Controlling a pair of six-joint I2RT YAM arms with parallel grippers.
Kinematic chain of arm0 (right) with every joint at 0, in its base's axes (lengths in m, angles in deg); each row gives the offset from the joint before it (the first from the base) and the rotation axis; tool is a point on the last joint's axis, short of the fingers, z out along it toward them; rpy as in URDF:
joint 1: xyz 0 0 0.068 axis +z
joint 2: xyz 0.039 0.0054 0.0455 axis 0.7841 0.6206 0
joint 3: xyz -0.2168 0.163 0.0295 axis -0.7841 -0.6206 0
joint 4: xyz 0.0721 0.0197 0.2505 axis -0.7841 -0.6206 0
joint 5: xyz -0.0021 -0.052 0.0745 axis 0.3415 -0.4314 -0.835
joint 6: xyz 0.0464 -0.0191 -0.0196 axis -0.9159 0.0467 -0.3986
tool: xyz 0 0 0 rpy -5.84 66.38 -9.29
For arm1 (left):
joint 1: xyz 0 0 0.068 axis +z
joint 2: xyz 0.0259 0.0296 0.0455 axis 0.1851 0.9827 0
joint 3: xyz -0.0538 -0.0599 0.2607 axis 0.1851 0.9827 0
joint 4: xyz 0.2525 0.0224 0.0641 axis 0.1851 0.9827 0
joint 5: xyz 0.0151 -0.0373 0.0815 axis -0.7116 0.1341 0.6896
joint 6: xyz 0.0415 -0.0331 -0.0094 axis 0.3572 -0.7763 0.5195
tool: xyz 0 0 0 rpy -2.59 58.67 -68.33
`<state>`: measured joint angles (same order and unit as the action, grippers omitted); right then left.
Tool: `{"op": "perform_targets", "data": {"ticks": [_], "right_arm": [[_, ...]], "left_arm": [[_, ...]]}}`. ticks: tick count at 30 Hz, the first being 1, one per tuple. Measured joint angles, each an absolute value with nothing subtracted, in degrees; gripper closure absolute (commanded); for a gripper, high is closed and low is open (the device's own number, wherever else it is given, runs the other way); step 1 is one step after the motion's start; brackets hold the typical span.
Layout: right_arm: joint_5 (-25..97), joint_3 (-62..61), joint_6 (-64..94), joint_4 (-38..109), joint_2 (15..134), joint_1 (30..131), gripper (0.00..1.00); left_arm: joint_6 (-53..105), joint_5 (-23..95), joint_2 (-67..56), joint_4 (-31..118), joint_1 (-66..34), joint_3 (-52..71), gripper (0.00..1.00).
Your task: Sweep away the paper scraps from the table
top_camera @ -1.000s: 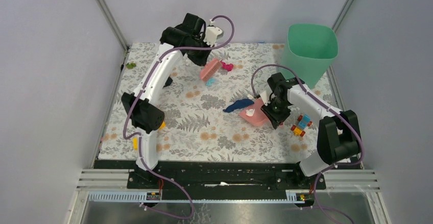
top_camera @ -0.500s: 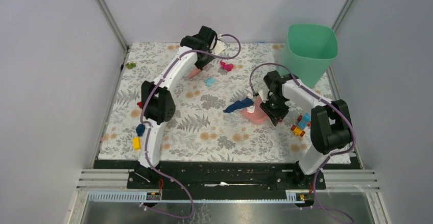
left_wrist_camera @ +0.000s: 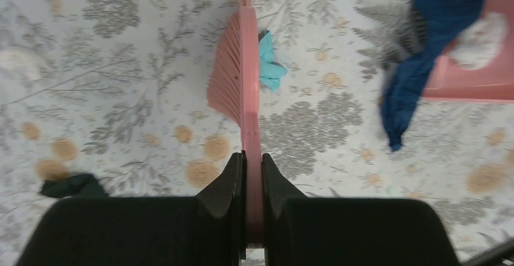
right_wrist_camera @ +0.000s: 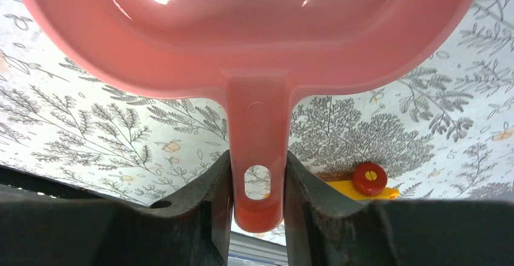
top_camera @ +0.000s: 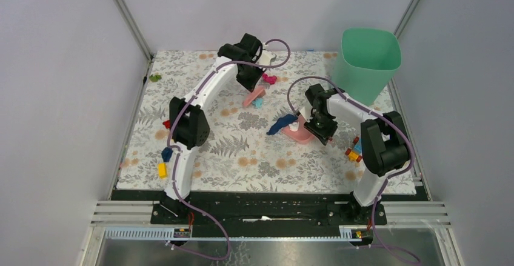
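- The left jaws are closed on the flat handle of the pink brush (left_wrist_camera: 241, 90). The brush points away from the wrist, with its bristles toward the left of the wrist view.
- The cyan scrap (left_wrist_camera: 270, 66) lies on the worktop (top_camera: 242, 163), touching the back face of the brush near its far end.
- The right jaws are clamped on the handle of the pink dustpan (right_wrist_camera: 242, 42), which sits right of the worktop's centre.
- The long dark blue scrap (left_wrist_camera: 415, 72) has one end on the dustpan lip, and the rest trails onto the worktop. A white wad (left_wrist_camera: 482, 39) lies inside the pan.
- The magenta scrap (top_camera: 268, 79) lies just beyond the brush, toward the far edge.
- A second dark blue scrap (top_camera: 166, 154) and a red scrap (top_camera: 165, 123) lie beside the left arm, near the left edge.
- The green bin (top_camera: 370, 60) stands at the far right corner. The toy-brick vehicle (top_camera: 356, 149) lies beside the right arm, and the yellow brick (top_camera: 162, 169) lies near the left front.
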<state>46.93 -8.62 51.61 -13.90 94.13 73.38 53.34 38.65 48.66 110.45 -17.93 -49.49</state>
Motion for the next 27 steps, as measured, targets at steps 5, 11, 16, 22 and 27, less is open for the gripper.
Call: {"op": "perform_targets", "data": {"ticks": [5, 11, 16, 22, 27], "right_arm": [[44.8, -5.2, 52.0, -14.1, 96.9, 73.8, 1.0], [39.8, -1.7, 50.3, -14.4, 99.9, 76.0, 1.0], [36.4, -1.2, 48.7, -15.0, 99.9, 77.3, 1.0], [32.0, -5.4, 48.0, -13.4, 95.1, 77.4, 1.0], [28.2, -13.3, 47.9, -10.8, 85.6, 77.4, 1.0]], "left_arm": [[48.4, 30.3, 46.7, 110.5, -18.3, -47.0, 1.0], [43.9, 18.9, 46.2, 111.8, -20.6, -46.9, 1.0], [41.5, 14.3, 44.7, 112.3, -21.6, -44.7, 1.0], [38.3, 10.9, 39.0, 112.6, -20.9, -37.4, 1.0], [36.6, 8.0, 34.4, 112.9, -20.0, -35.7, 1.0]]}}
